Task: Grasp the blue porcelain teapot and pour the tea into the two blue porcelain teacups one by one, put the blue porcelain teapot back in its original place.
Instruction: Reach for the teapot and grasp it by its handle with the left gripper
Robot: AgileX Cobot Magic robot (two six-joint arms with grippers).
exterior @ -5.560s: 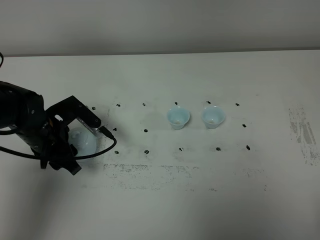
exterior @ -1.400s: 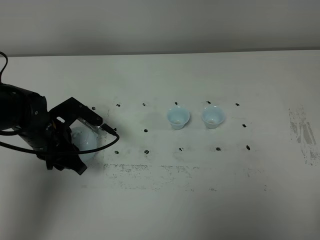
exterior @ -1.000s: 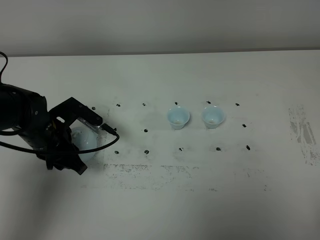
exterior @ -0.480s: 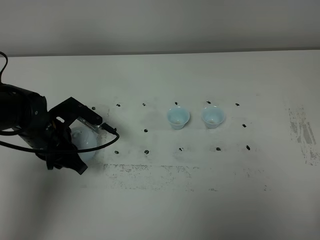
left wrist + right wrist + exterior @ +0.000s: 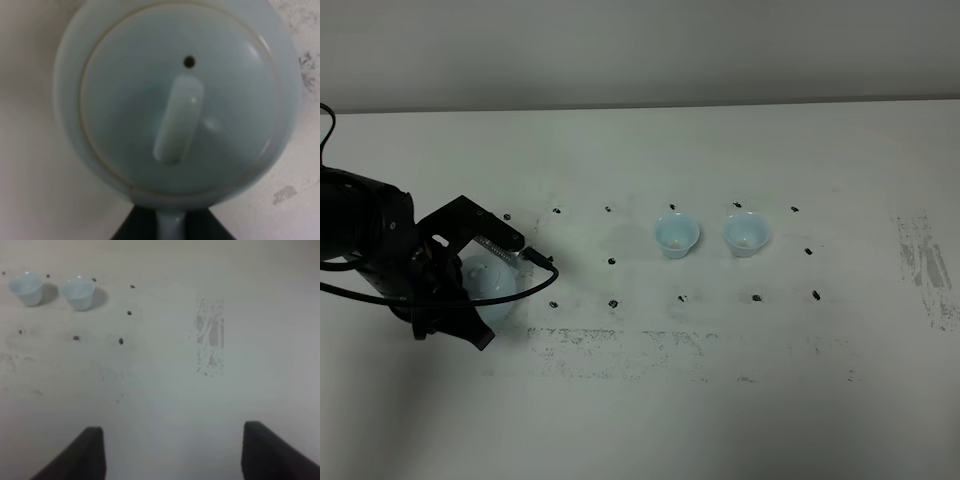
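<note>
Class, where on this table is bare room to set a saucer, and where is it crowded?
Free: the near strip of the white table, and the stretch between the pale blue round porcelain teapot and the two pale blue porcelain teacups. Crowded: around the teapot, hemmed by the black left arm.

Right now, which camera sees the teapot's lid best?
The left wrist camera: the lid fills its picture from above, knob and tiny hole clear. The high camera shows only part of the teapot, lid unclear. The right wrist camera misses it.
</note>
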